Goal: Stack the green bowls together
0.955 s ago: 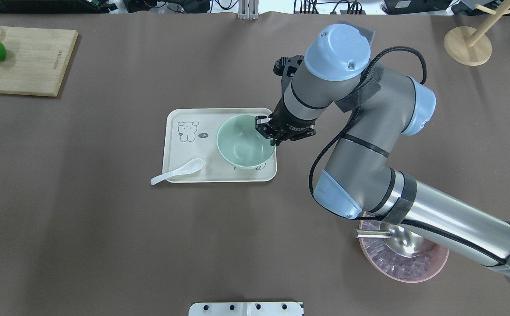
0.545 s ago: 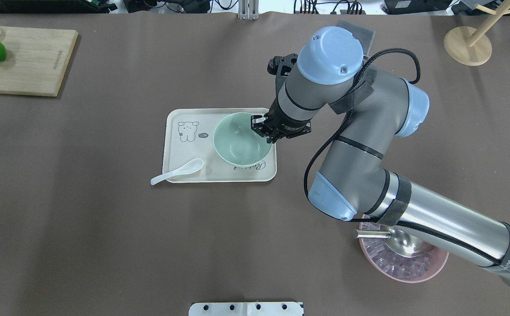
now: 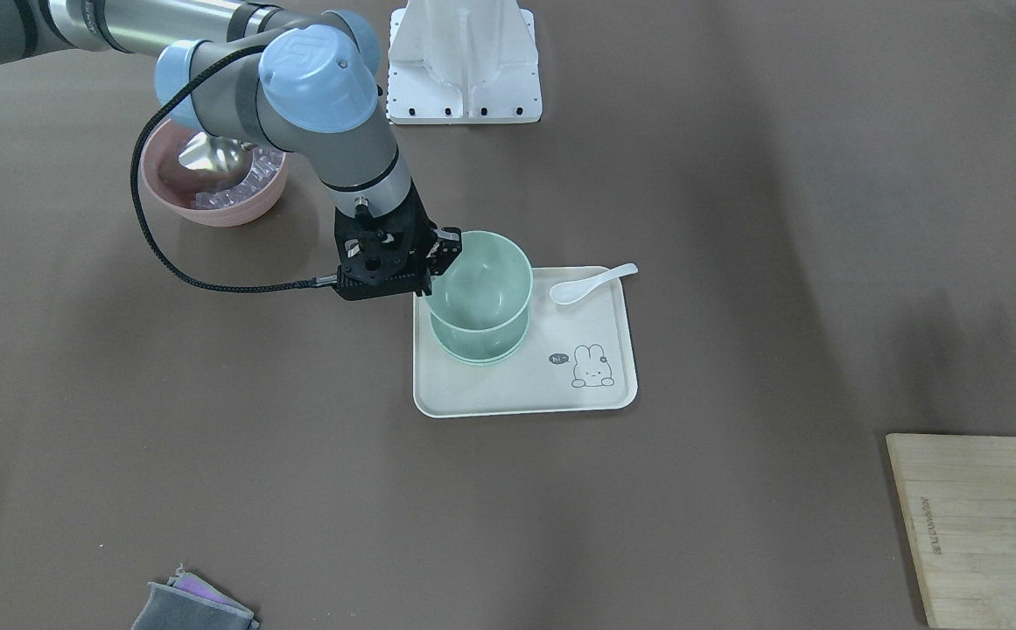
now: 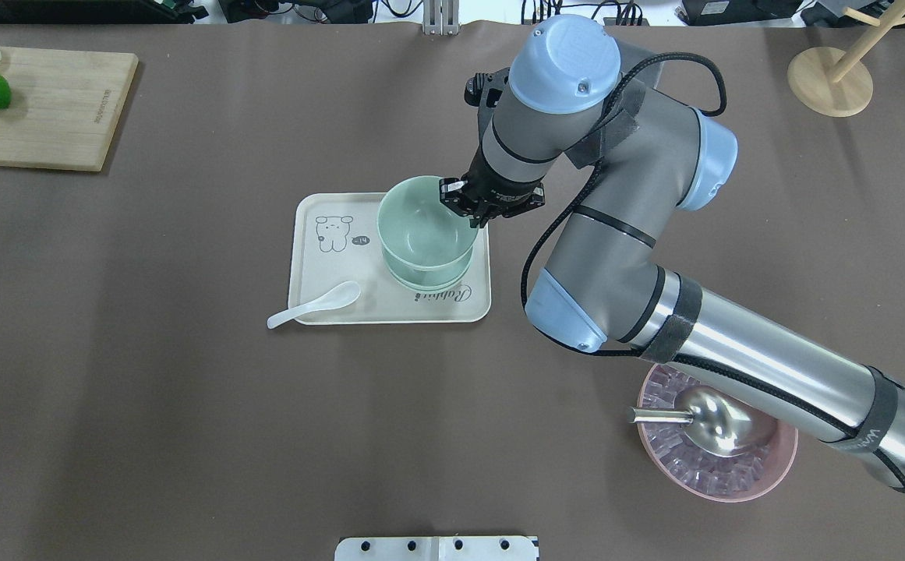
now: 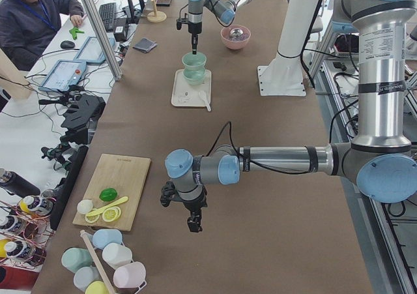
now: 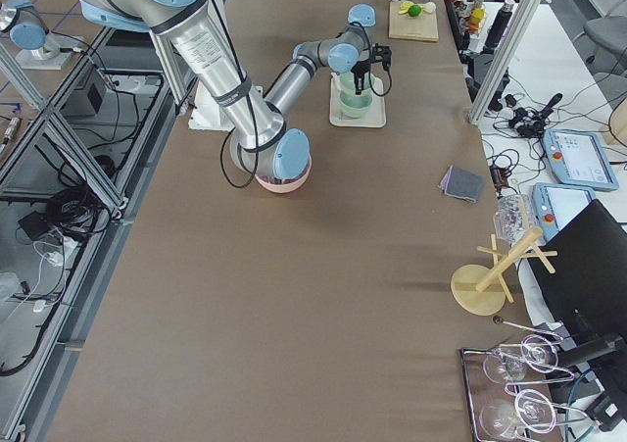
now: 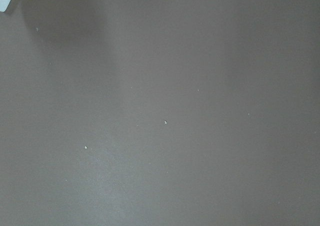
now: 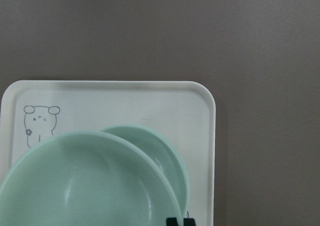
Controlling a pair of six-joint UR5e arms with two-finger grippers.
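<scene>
My right gripper [image 4: 457,204] is shut on the rim of a pale green bowl [image 4: 419,226] and holds it tilted over the cream tray [image 4: 319,269]. The gripper and the held bowl also show in the front view [image 3: 439,261] [image 3: 481,276]. Under it, a second green bowl [image 4: 430,282] stands on the tray, seen in the right wrist view [image 8: 165,153] behind the held bowl [image 8: 85,186]. I cannot tell whether a third bowl lies in it. My left gripper [image 5: 193,225] hangs over bare table far from the tray; I cannot tell if it is open or shut.
A white spoon [image 4: 313,305] lies over the tray's near left edge. A pink bowl with a metal scoop [image 4: 721,452] sits under my right arm. A wooden board with lime and lemon [image 4: 47,105] is at the far left. A wooden stand [image 4: 830,78] is far right.
My right gripper has moved a little left and away with the green bowl. The bowl under it, hidden before, now shows.
</scene>
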